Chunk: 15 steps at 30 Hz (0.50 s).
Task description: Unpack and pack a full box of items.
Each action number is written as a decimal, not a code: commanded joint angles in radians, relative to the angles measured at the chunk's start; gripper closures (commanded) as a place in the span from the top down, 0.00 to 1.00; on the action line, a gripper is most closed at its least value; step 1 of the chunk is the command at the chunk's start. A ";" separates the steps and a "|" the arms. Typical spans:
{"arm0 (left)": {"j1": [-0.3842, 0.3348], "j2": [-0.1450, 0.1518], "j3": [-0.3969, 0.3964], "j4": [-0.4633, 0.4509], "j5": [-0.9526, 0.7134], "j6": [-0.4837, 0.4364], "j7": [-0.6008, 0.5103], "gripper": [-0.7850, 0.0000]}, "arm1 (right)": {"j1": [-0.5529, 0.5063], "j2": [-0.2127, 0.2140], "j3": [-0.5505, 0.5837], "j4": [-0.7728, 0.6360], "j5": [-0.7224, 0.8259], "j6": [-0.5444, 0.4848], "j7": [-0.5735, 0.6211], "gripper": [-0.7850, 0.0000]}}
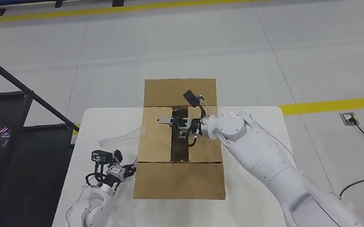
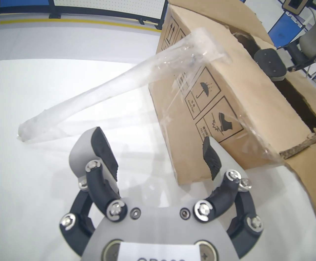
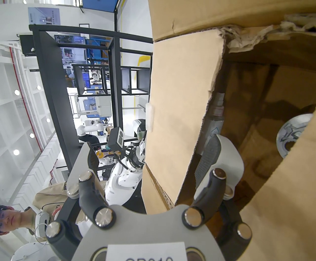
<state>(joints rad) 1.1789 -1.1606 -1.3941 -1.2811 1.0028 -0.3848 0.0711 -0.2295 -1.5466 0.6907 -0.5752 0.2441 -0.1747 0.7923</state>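
R gripper (image 3: 153, 150): wide open, nothing clamped. It straddles the free edge of a top flap (image 3: 177, 98) of the cardboard box (image 1: 183, 138), w/ one finger outside and one inside the opening. You can't tell whether the inner pad touches the flap. L gripper (image 2: 158, 153): wide open and empty, low over the white table (image 2: 49, 173), just beside the box's near left corner; contact w/ the box wall can't be confirmed. Box sits mid-table, its far flap overhanging the table's far edge and its near flap laid flat toward you. The two top flaps leave a narrow dark slot (image 1: 179, 144) where the R gripper works. Inside the box you have a round grey-white item (image 3: 293, 138) and a bottle-like item (image 3: 217, 108), partly hidden. A twisted strip of clear tape (image 2: 98, 98) is stuck to the box's upper edge at one end; its other end lies on the table, left of the box and beyond the L gripper. Bare tabletop around that strip is your open room. Surroundings: pale floor w/ yellow line (image 1: 324, 106), black rack (image 1: 15, 122) left of the table, floor socket w/ cable (image 1: 348, 118) on the right.
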 commanded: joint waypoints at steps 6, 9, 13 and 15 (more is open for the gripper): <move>0.038 0.005 -0.053 -0.019 -0.050 0.005 0.027 1.00 | 0.016 -0.042 -0.015 0.077 0.026 0.008 0.025 1.00; 0.065 0.010 -0.087 -0.040 -0.081 -0.009 0.032 1.00 | 0.013 -0.059 -0.003 0.108 0.084 -0.036 0.074 1.00; 0.107 0.014 -0.124 -0.080 -0.120 -0.025 0.033 1.00 | 0.013 -0.075 0.032 0.164 0.187 -0.112 0.158 1.00; 0.125 0.016 -0.138 -0.100 -0.130 -0.034 0.028 1.00 | 0.016 -0.080 0.050 0.189 0.228 -0.145 0.186 1.00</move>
<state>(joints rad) 1.2949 -1.1454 -1.5258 -1.3712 0.8765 -0.4152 0.1021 -0.2149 -1.6248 0.7326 -0.3977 0.4518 -0.3041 0.9646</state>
